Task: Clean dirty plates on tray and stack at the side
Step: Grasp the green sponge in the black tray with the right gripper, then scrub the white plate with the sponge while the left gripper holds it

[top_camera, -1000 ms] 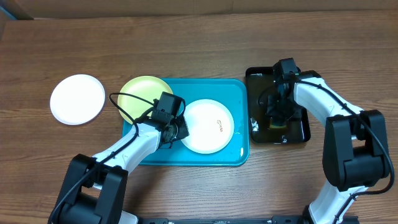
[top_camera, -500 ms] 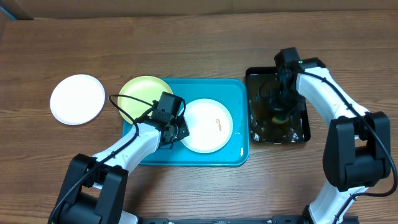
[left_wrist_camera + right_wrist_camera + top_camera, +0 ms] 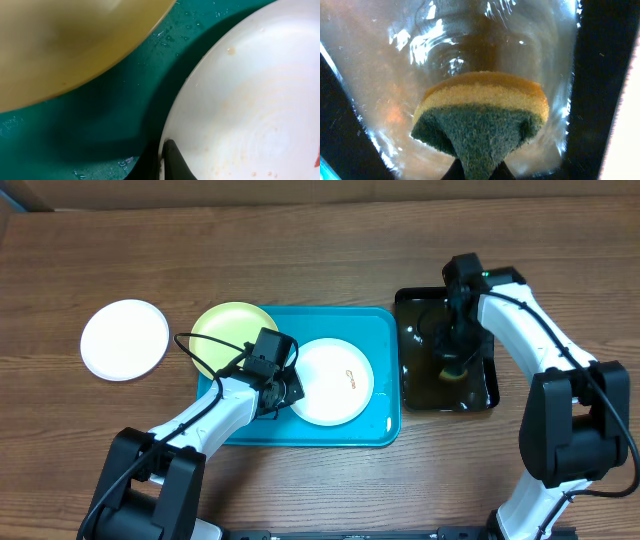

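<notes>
A turquoise tray (image 3: 230,430) holds a pale yellow-green plate (image 3: 228,328) at its far left and a white plate (image 3: 335,380) with orange-brown smears in the middle. A second white plate (image 3: 124,339) lies on the table left of the tray. My left gripper (image 3: 287,392) is shut on the left rim of the smeared white plate (image 3: 250,100); one fingertip (image 3: 172,160) lies on the rim, and the yellow-green plate (image 3: 65,40) is beside it. My right gripper (image 3: 452,360) is shut on a yellow-and-green sponge (image 3: 480,120) over the water in the black tray (image 3: 415,395).
The black glossy tray (image 3: 605,75) holds rippling water and stands right of the turquoise tray. Water drops (image 3: 165,32) lie on the turquoise tray floor. Bare wooden table (image 3: 300,260) runs along the back and the front.
My right gripper has risen with the sponge straight up over the black tray. The left arm and the plates have not moved.
</notes>
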Tool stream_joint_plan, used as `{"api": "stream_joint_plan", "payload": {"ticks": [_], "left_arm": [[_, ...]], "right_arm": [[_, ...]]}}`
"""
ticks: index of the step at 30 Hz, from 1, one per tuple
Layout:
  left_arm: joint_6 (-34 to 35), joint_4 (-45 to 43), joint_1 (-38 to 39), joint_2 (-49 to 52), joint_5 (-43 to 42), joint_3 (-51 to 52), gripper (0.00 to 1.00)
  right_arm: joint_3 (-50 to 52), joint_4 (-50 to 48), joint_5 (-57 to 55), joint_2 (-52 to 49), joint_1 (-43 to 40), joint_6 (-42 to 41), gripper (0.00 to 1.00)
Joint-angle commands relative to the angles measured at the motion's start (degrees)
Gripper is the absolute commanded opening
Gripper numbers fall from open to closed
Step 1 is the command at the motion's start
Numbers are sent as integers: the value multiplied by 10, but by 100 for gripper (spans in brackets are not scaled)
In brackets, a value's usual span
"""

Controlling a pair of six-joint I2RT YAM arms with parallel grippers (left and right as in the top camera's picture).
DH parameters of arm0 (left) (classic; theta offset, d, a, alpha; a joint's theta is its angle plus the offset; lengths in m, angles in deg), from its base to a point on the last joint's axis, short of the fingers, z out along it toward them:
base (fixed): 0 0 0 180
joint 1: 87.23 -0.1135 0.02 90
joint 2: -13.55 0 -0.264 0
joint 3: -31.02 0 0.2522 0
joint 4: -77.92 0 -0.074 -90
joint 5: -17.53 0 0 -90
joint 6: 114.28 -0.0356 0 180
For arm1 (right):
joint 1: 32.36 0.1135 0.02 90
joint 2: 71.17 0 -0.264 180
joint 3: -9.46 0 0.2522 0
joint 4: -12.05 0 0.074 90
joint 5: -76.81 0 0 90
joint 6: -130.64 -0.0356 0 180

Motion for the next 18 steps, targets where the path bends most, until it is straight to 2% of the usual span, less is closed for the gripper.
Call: {"api": "stream_joint_plan", "payload": {"ticks": [1,7,13,18], "left_arm": [[2,10,0,27,15,22,4],[2,10,0,27,15,22,7],[2,9,0,27,15,22,7],[2,9,0,27,15,22,8]], "right_arm": [[-63,17,-6,16,0,7,4],[-81,66,-5,16,8,10,4],[-80,54,-13,16,10,10,4],[-82,41,66,16,20,11,4]]}}
